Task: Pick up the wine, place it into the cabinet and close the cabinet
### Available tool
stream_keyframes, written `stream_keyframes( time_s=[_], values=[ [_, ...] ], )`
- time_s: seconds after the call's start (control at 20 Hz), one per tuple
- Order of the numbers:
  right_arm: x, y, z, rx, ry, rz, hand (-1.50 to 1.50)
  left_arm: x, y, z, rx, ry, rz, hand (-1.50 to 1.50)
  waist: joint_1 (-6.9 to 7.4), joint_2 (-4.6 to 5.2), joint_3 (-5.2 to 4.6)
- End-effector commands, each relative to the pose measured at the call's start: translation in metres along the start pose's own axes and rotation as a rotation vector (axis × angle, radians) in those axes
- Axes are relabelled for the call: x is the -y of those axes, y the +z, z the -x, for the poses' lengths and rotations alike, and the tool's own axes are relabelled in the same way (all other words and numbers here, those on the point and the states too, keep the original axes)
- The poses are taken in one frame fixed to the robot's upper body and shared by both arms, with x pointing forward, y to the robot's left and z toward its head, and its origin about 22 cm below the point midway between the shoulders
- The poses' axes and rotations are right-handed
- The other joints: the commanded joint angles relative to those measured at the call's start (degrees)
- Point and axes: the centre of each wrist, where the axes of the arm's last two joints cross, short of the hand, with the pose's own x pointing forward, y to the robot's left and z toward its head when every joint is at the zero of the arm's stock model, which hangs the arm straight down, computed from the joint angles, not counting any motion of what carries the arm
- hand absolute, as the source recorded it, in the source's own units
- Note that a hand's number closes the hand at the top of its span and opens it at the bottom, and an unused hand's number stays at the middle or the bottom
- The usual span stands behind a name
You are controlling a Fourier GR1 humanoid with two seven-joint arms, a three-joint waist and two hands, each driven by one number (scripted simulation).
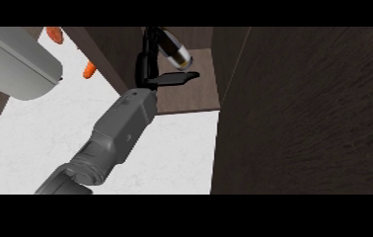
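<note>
Left of the dark wooden cabinet (291,107) sits white marble table (44,142). Our robot hand (157,68) is open beside the dark gold-capped wine bottle (175,51), now set down on the cabinet's shelf (186,95); door to the right stands open.

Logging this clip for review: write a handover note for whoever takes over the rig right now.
Left hand: reaching into the open dark wooden cabinet, black fingers open beside the dark wine bottle with the silver-gold neck.
Right hand: not in view.
Done: bottle picked up and placed inside the cabinet, on its shelf, and released.
Left: withdraw, close the dark wooden cabinet door, which stands open at the right.
</note>
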Motion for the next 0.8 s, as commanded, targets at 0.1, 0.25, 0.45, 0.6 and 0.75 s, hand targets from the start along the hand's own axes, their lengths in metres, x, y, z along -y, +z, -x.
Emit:
stream_keyframes(
  time_s=[0.1, 0.25, 0.45, 0.6, 0.75],
  values=[
    [0.006, 0.006, -0.002, -0.002, -0.018, 0.023, -1.50, -0.006, 0.020, 0.011, -0.071, 0.024, -0.026, -1.50, 2.04, -0.67, 0.04],
    [-0.006, 0.009, -0.009, 0.002, 0.002, 0.015, -1.50, 0.001, 0.037, 0.014, -0.068, 0.040, -0.004, -1.50, 1.35, -0.67, -0.02],
    [0.003, 0.000, -0.006, -0.011, 0.025, 0.049, -1.50, 0.020, 0.072, 0.012, -0.089, 0.055, 0.037, -1.50, 2.97, -0.60, 0.00],
    [0.006, 0.014, -0.010, 0.009, 0.015, 0.058, -1.50, 0.042, 0.089, -0.003, -0.074, 0.037, 0.040, -1.50, 4.00, -0.77, 0.04],
    [0.008, 0.021, -0.012, 0.023, 0.027, 0.065, -1.50, 0.056, 0.115, -0.015, -0.036, 0.028, 0.038, -1.50, 4.21, -0.79, 0.05]
  ],
)
